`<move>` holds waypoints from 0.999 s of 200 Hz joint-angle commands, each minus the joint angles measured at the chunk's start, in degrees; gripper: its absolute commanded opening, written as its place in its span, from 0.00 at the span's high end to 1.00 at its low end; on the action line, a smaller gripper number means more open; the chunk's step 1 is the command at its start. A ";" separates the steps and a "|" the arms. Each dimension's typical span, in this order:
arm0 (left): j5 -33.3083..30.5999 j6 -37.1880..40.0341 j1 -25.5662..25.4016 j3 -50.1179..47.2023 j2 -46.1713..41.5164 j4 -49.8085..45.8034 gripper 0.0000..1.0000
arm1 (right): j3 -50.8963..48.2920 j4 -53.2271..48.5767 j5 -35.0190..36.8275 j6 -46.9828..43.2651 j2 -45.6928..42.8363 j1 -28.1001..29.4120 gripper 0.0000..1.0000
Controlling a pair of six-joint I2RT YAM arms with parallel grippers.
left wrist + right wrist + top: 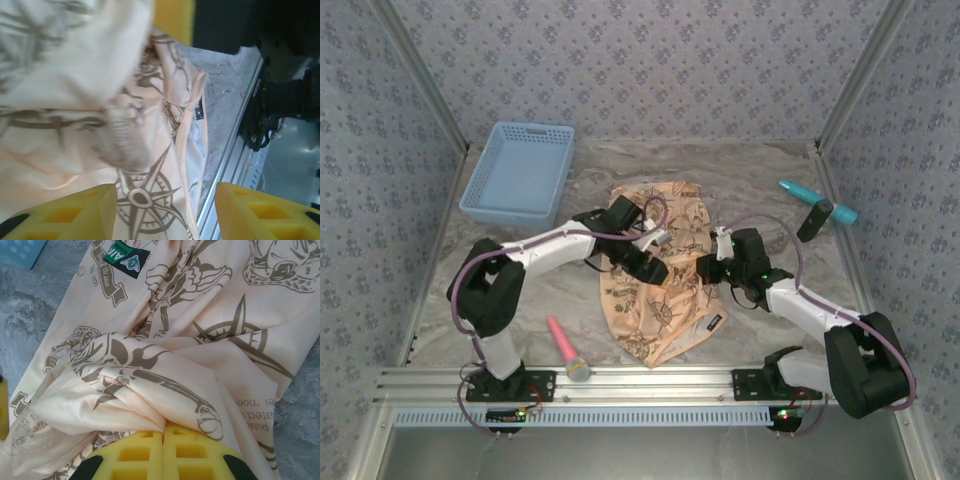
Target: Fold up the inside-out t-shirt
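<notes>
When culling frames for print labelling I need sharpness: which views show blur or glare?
Left wrist: the t-shirt is smeared at its raised fold, the compass print clearer, with glare at the lower right. Right wrist: print crisp, slight sheen on the fold. Top external: evenly lit, sharp, soft shadows.

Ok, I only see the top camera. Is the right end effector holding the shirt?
Observer: Yes. The right wrist view shows the right end effector shut, pinching a fold of the shirt.
Operator: And the left one?
Observer: The left end effector is open. Its fingers stand apart over a compass print.
Operator: Is anything sewn on the shirt?
Observer: A green and black label with letters on it, past the pinched fold.
</notes>
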 commanded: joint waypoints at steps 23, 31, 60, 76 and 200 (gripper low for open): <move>-14.23 1.46 -3.85 -0.10 0.19 -2.53 0.43 | -0.12 -0.81 -1.02 -1.26 0.00 0.01 1.00; -17.81 1.03 -4.42 0.51 0.90 -3.36 0.43 | -0.09 -0.79 -1.10 -1.27 0.07 0.14 1.00; -28.06 -0.80 -5.37 1.53 1.85 -3.64 0.40 | -0.30 -0.67 -1.55 -1.20 -0.08 0.09 1.00; -29.14 -1.10 -6.25 2.06 1.88 -1.72 0.40 | -0.52 -0.62 -1.58 -1.20 -0.22 0.13 1.00; -16.23 -1.86 -5.08 4.07 4.15 5.57 0.79 | -1.21 0.11 -1.59 -1.46 -0.09 -0.62 1.00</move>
